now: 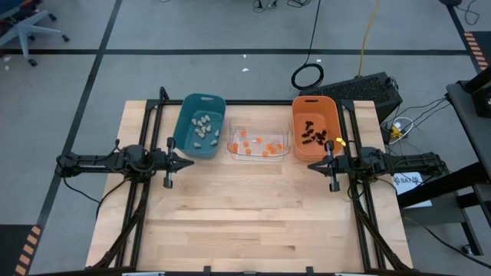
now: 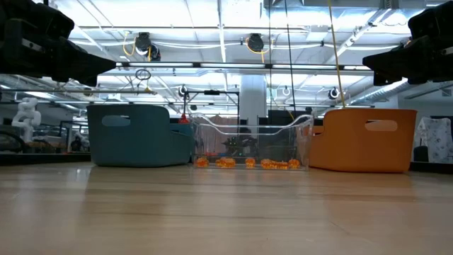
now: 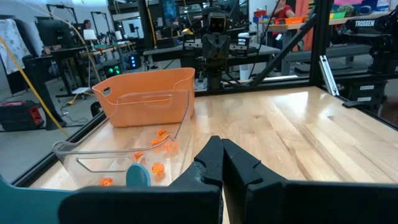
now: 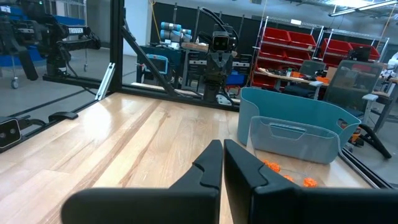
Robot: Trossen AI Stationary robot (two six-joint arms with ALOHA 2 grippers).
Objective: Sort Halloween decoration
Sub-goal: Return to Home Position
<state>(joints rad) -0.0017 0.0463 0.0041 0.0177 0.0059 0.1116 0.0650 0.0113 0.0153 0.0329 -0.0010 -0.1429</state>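
The Halloween decoration lies sorted along the far side of the worktop. The pale lumps are in the teal bin at left, the small orange ones in the clear bin in the middle, and the black spidery ones in the orange bin at right. These trinkets are probably light, hard plastic. The round ones could roll or squirt from a pinch, so grip across the middle. Take the spidery ones by the body, not the thin legs. The left end effector hovers just near the teal bin and the right end effector near the orange bin, both pressed closed with nothing held.
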